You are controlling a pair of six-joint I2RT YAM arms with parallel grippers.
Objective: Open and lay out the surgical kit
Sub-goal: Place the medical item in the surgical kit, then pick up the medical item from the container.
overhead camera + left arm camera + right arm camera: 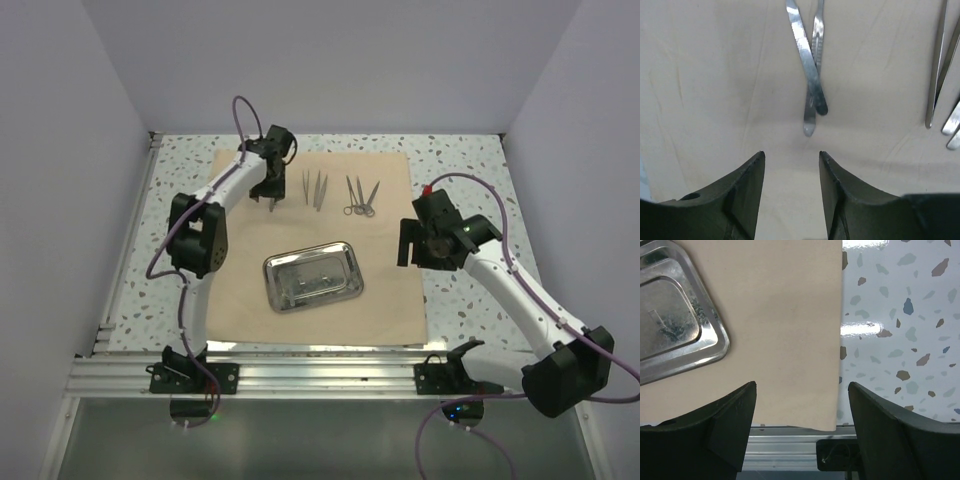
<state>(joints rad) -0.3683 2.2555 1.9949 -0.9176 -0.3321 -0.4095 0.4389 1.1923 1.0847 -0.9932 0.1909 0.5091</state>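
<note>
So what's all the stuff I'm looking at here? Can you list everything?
cloth: one, tan, spread flat on the table
tray: one, shiny steel, middle of the cloth
tweezers: three, silver, far edge of the cloth
scissors or forceps: three, silver, ring handles, right of the tweezers
flat handles: two, silver, crossed, left of the tweezers
table: one, white with coloured speckles, under everything
rail: one, aluminium, table's near edge
left gripper: one, black, open, over the cloth's far left
right gripper: one, black, open, over the cloth's right edge

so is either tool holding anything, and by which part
Nothing is held. The left tool is open near two crossed instruments; the right tool is open, empty.
</note>
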